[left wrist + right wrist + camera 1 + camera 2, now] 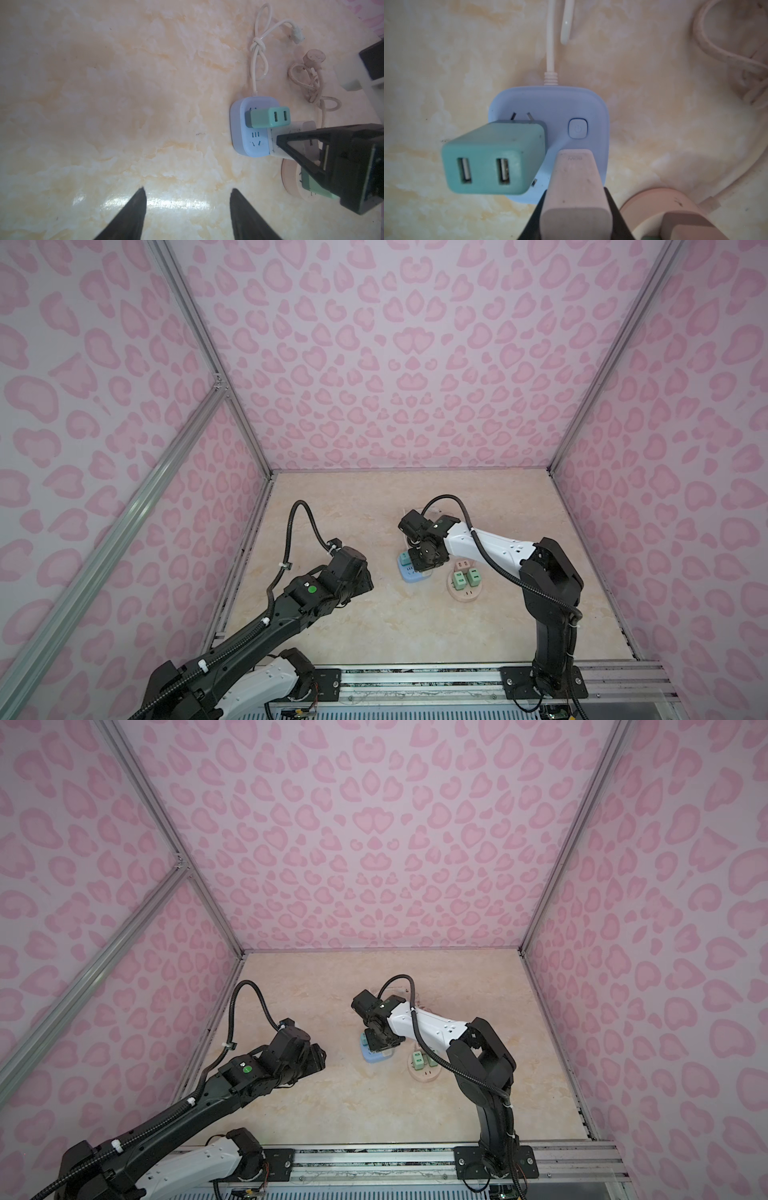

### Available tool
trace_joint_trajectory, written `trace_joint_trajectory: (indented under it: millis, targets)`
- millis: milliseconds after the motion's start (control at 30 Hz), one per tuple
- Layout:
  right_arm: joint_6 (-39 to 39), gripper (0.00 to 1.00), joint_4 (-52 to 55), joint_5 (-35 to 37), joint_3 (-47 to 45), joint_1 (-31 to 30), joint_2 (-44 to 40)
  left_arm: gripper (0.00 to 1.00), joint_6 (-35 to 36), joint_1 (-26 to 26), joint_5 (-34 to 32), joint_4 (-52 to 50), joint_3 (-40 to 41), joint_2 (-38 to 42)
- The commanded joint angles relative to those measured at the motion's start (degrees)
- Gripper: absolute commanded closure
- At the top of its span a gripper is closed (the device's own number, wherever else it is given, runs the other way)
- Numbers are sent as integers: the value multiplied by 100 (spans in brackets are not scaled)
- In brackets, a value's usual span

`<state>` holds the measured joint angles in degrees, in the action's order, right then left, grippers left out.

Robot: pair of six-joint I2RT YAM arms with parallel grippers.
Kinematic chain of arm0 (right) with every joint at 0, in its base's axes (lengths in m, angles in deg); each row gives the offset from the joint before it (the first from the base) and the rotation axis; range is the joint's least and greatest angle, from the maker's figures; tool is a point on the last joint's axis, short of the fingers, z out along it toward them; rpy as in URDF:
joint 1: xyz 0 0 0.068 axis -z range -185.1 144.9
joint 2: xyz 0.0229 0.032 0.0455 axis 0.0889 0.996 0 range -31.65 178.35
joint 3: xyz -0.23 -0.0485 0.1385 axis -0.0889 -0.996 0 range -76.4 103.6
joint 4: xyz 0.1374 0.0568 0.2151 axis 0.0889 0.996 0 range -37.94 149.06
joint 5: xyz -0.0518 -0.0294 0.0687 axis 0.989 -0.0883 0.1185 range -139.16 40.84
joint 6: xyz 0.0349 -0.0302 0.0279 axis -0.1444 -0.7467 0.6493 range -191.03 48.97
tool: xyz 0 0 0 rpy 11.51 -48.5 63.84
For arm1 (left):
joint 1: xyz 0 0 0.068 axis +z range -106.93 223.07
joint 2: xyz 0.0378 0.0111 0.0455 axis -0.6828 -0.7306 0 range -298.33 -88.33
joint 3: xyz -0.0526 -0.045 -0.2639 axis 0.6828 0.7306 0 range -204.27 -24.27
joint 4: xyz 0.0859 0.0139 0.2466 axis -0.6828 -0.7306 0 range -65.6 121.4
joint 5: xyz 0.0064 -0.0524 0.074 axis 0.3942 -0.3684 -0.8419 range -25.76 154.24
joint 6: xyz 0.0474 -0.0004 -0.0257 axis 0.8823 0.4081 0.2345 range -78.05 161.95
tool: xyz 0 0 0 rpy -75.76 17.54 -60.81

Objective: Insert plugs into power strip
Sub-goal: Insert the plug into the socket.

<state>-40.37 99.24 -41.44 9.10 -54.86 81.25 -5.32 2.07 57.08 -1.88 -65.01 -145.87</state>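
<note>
A blue square power strip (409, 573) (239, 128) (550, 104) lies mid-table with a teal plug (268, 117) (492, 158) standing in one socket. My right gripper (424, 566) (575, 190) is shut on a flat white plug (575, 182) (305, 125), held down at the strip's socket below the power button (577, 128); its prongs are hidden. Beside it a round pink power strip (467, 594) (654, 199) carries two mint green plugs (459, 578) (473, 576) and a pinkish-tan plug (462, 564). My left gripper (368, 576) (187, 189) hovers open and empty to the left.
The blue strip's knotted white cord (257, 45) and the pink strip's tangled cord (311, 83) trail toward the back of the table. Pink patterned walls enclose the marble-look tabletop (374, 635) on three sides.
</note>
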Motion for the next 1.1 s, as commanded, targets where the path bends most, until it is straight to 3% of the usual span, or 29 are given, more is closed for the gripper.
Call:
trace_joint_trajectory:
  millis: [0,233,433,567,700,867,1067]
  targets:
    - [-7,100,565,40,-12,-21,353,34,78,2,21,67,-14,-84]
    - [298,100,627,104,112,-16,369,34,34,1,39,63,55,-75]
    - [717,70,200,40,-176,-25,-221,33,37,0,2,32,83,40]
    - [817,43,-13,75,-306,-68,-549,33,33,2,-14,11,56,84]
    - [802,27,44,88,-296,-93,-585,33,29,2,-16,23,74,102]
    - [803,26,6,187,-452,-118,-994,33,38,2,-20,27,51,102]
    - [11,26,-289,32,-960,-137,-2469,34,214,-10,-230,-36,-50,128]
